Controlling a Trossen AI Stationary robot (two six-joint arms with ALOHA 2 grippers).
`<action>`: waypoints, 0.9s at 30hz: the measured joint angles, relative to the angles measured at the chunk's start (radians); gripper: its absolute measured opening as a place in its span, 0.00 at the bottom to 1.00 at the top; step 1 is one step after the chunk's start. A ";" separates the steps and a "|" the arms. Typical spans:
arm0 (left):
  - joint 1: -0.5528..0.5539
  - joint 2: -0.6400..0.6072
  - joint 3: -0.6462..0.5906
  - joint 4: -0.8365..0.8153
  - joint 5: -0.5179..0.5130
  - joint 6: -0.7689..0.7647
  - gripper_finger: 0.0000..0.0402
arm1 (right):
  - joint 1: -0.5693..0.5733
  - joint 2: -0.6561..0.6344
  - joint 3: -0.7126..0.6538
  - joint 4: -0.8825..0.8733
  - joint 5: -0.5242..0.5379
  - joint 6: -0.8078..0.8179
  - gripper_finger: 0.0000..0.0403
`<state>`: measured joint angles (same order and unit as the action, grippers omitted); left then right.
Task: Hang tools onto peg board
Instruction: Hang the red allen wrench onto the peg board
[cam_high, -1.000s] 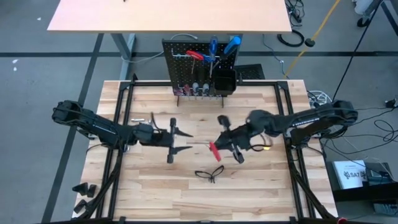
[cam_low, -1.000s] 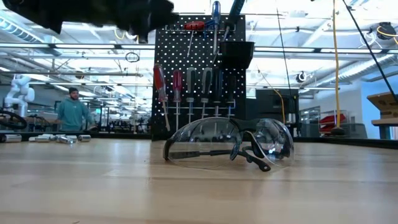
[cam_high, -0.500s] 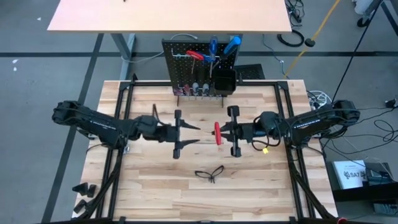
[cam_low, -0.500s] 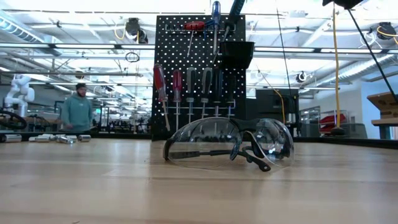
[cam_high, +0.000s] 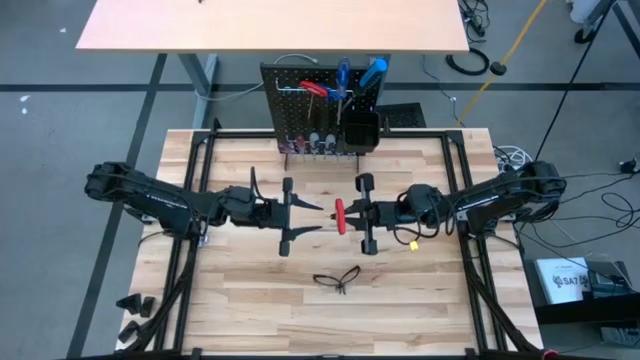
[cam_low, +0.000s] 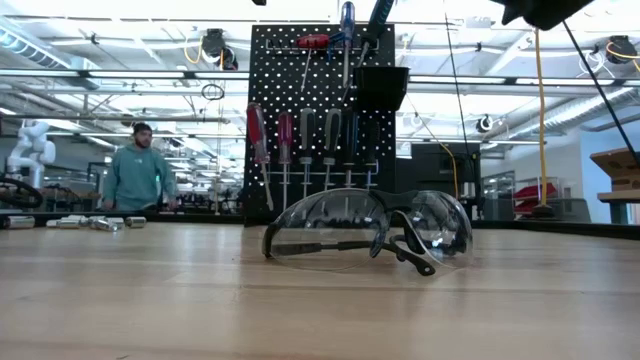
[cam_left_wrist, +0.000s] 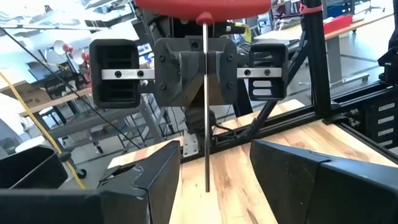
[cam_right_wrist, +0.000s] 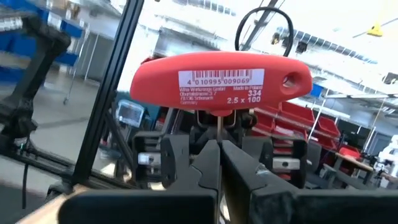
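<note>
the counter (cam_high: 250, 300) is a pale butcher-block top of glued wooden strips, with a black metal frame (cam_high: 330, 134) running along its back edge and down both sides. at the middle of the back edge stands the peg board (cam_high: 300, 85), upright on its small feet, loaded with hanging tools. a pair of black-framed glasses (cam_high: 337, 279) lies on the wood toward the front, near the middle, well apart from the board; in the low view the glasses (cam_low: 368, 231) rest on their lenses with the temple arms folded. a few small silver metal pieces (cam_high: 228, 189) lie on the left part of the top.
</note>
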<state>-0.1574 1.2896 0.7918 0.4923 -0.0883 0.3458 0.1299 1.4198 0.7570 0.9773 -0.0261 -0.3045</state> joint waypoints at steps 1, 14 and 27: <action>0.000 0.000 0.000 0.000 0.000 0.000 0.50 | 0.000 0.011 0.006 0.002 0.000 0.007 0.00; 0.000 0.000 0.000 -0.042 0.001 -0.001 0.47 | 0.000 0.085 0.065 0.007 0.000 0.011 0.00; 0.000 0.000 0.000 -0.039 0.006 0.007 0.03 | -0.005 0.085 0.065 -0.013 0.003 0.009 0.00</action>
<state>-0.1571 1.2900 0.7918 0.4538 -0.0822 0.3533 0.1252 1.5043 0.8215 0.9646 -0.0227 -0.2955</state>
